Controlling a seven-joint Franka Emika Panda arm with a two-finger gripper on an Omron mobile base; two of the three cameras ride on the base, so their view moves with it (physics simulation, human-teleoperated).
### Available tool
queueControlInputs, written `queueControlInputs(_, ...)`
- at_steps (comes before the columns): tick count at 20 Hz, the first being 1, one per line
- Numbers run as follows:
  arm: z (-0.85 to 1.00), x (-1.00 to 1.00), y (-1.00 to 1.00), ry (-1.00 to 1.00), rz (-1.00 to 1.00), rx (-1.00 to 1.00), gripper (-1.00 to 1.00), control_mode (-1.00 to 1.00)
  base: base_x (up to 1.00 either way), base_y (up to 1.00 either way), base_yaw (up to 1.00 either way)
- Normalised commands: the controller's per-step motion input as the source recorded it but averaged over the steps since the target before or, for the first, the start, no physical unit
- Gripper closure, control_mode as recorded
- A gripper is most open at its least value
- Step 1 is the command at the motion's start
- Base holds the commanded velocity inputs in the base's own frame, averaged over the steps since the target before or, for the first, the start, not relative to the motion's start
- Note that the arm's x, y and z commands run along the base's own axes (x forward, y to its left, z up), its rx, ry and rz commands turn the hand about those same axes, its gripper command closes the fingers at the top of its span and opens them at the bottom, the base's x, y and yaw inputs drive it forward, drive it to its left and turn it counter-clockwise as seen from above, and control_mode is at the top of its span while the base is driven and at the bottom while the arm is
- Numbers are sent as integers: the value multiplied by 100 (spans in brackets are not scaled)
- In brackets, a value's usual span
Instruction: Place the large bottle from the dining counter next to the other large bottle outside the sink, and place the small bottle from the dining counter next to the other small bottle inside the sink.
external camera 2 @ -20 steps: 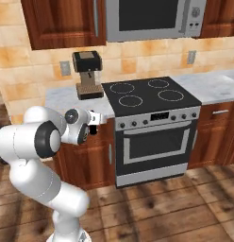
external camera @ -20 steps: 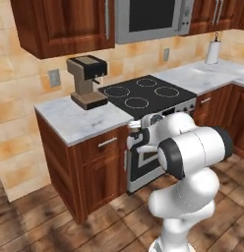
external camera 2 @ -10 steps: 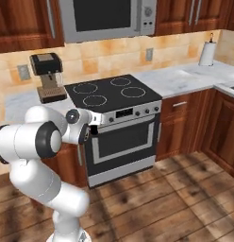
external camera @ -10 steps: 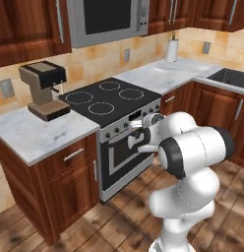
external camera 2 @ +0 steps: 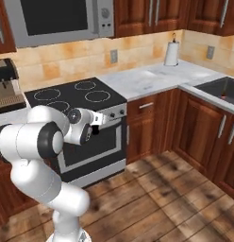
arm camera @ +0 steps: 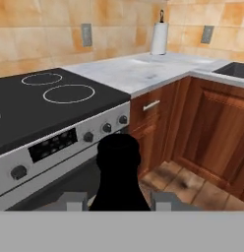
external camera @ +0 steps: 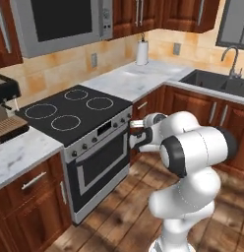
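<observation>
End effector (arm camera: 119,199) is pinching the small bottle (arm camera: 118,170), black, upright between its fingertips, held in air in front of the stove (external camera: 70,110). Sink (external camera: 220,82) sits in the marble table (external camera: 138,78) at far right, paper towel roll (external camera: 141,51) against the wall.

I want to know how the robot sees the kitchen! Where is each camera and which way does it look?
Left base view: behind the arm on its left, looking forward and down at the stove and sink; the white arm rises at lower right.
Right base view: behind on its right, same stove; the arm rises at lower left.
Hand view: on the hand, looking along the tool, shut on a black bottle.
All views share the stove and paper towel roll.
</observation>
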Motion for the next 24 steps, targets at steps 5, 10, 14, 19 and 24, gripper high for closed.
queueControlInputs(5,0,0,0,0,0,0,100,100,73,-29,-26)
queueControlInputs(10,0,0,0,0,0,0,100,100,79,-14,-25)
queueControlInputs(14,0,0,0,0,0,0,100,100,81,0,-21)
queueControlInputs(19,0,0,0,0,0,0,100,100,80,0,-18)
queueControlInputs(24,0,0,0,0,0,0,100,100,64,-2,-18)
